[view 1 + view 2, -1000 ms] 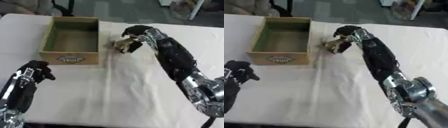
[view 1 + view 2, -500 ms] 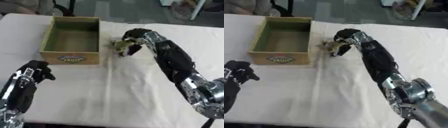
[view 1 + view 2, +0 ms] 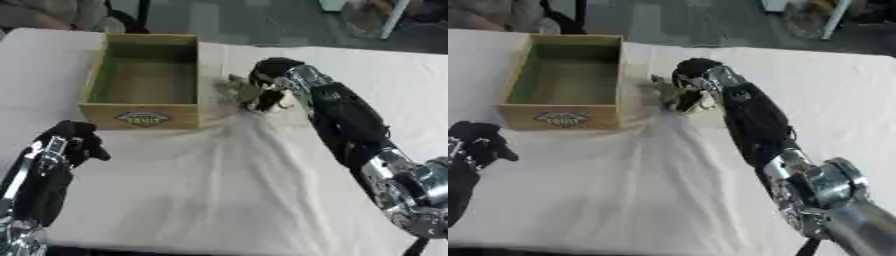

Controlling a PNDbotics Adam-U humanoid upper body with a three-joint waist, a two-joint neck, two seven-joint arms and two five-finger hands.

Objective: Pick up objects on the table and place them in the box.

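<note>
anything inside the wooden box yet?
Nothing visible: the wooden box shows only bare floor. The near wall hides a strip of floor behind it. The small object sits outside, under the right hand.

An oval label (image 3: 141,118) sits on the wooden box (image 3: 145,82) front; its lettering reads "FRUIT"

The box (image 3: 143,82) is light tan wood, greenish inside, with a dark oval label on its front. A white cloth (image 3: 227,190) covers the desk. Both hands, left (image 3: 70,142) and right (image 3: 269,75), are black; the right arm (image 3: 398,182) shows silver joints. The object (image 3: 238,91) is dull olive-tan.
</note>
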